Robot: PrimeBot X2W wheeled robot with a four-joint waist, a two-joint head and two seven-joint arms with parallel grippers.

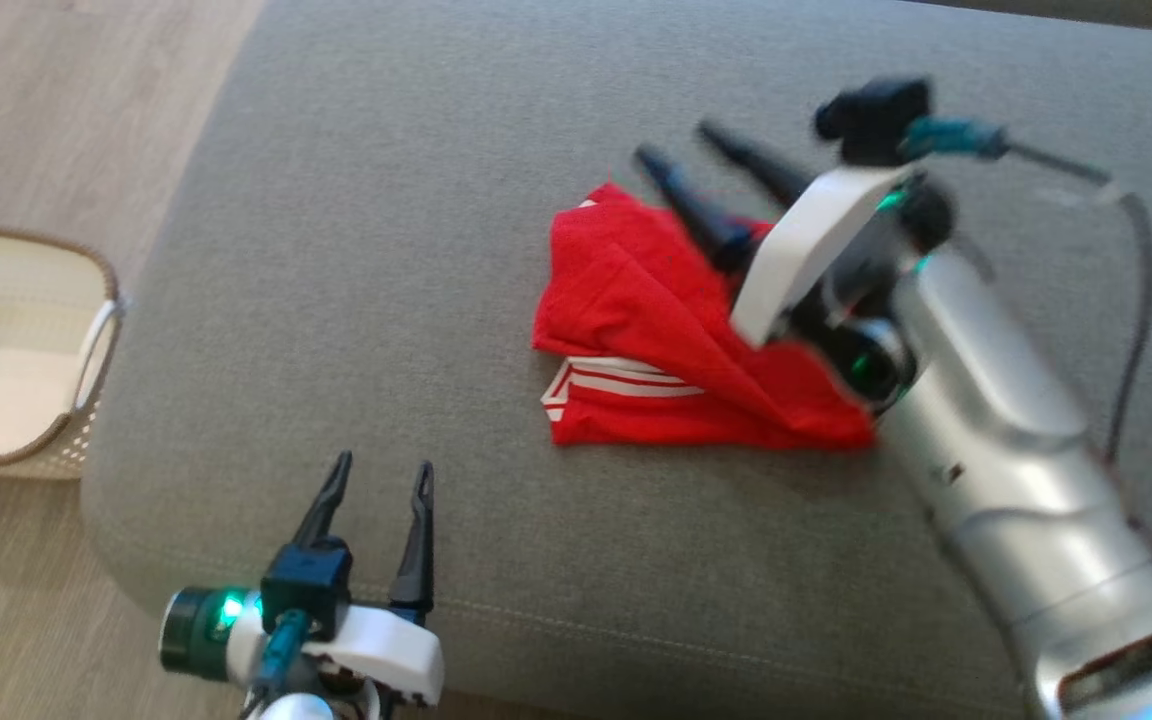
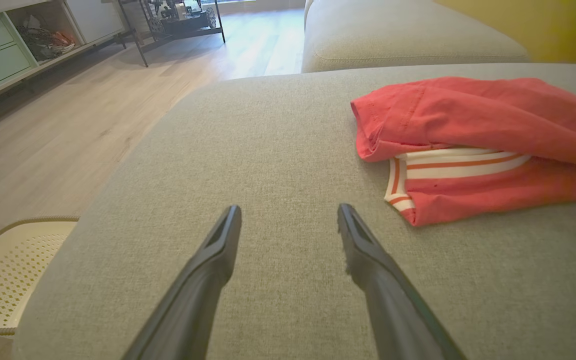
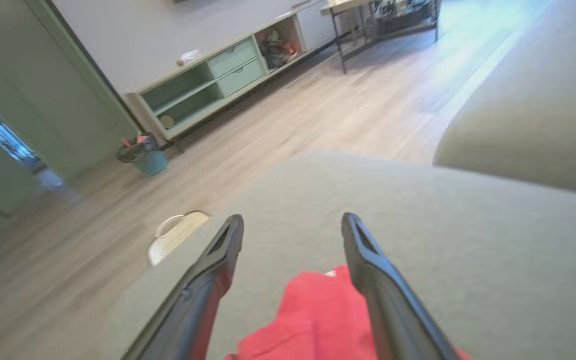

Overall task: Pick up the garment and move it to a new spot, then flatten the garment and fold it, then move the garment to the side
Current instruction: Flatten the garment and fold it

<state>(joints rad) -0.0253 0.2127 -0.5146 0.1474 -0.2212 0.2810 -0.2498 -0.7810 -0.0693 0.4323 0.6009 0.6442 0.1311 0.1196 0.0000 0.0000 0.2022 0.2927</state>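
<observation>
The garment (image 1: 656, 330) is red with white stripes at one edge and lies folded on the grey sofa cushion (image 1: 386, 250). In the left wrist view the garment (image 2: 473, 145) sits at the right, with the striped edge under the top fold. My right gripper (image 1: 681, 145) is open above the garment's far side, nothing between its fingers. The right wrist view has the garment (image 3: 318, 320) below and between the spread fingers (image 3: 373, 260). My left gripper (image 1: 381, 475) is open near the cushion's front edge, well left of the garment, holding nothing.
A cream perforated basket (image 1: 6, 350) stands on the wooden floor left of the cushion. A second cushion (image 2: 403, 35) lies beyond. A low cabinet (image 3: 218, 85) and a small bin (image 3: 143, 155) stand across the room.
</observation>
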